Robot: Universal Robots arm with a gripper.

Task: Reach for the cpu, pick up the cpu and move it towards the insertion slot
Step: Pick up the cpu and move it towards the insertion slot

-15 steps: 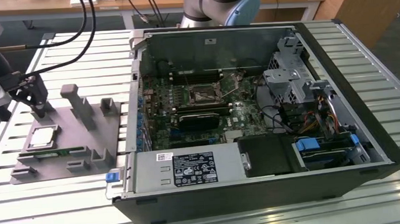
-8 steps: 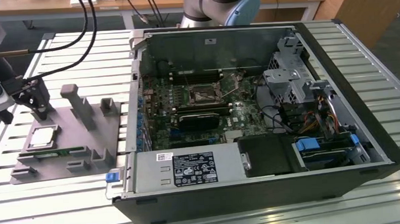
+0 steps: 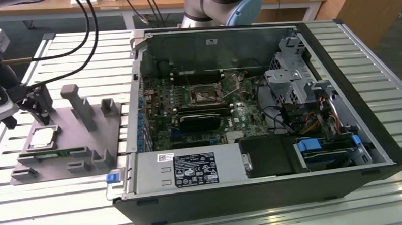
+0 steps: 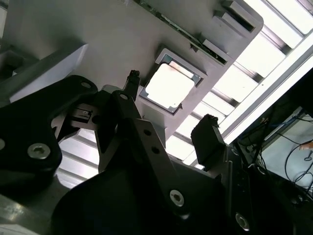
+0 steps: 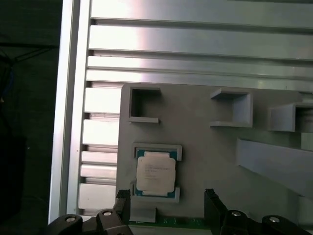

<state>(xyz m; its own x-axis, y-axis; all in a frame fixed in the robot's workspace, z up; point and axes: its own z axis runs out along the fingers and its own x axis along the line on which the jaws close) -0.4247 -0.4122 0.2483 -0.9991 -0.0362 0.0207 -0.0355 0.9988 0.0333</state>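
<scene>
At the exterior view's left, gripper (image 3: 26,114) hangs over the cpu (image 3: 43,137), jaws spread, empty; I log reach nearly done, pickup not made.

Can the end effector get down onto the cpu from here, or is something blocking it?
Likely yes. The end effector is open near the cpu, which lies uncovered in its recess on the grey fixture; nothing sits between them. Low recess lips border two edges.
</scene>
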